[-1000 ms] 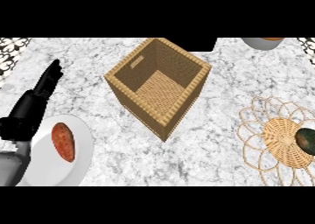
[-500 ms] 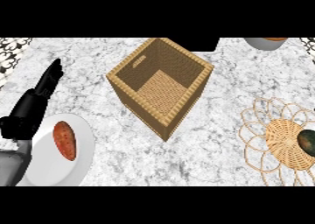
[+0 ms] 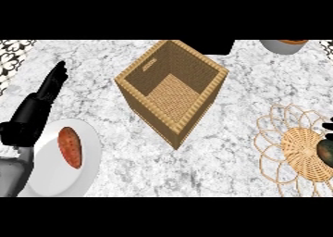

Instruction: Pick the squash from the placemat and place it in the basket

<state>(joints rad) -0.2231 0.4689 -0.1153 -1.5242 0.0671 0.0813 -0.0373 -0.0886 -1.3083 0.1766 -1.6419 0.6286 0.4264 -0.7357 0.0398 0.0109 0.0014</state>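
Observation:
The dark green squash (image 3: 331,153) lies on the round woven placemat (image 3: 298,147) at the right edge of the view, partly cut off by it. Just above the squash, the black fingertips of my right hand (image 3: 331,126) come in from the right edge, straight and spread, not curled round anything. The square wicker basket (image 3: 138,90) stands in the middle of the marble counter with nothing in it. My left hand (image 3: 38,101) rests at the far left, fingers straight and pointing up, holding nothing.
A white plate (image 3: 52,178) with a reddish-brown vegetable (image 3: 70,147) lies at the lower left, beside my left forearm. A grey bowl (image 3: 281,45) stands at the top right. Bare marble lies between the basket and the placemat.
My right hand's fingertips have come into view at the right edge, over the squash. The left hand, basket and plate have stayed where they were.

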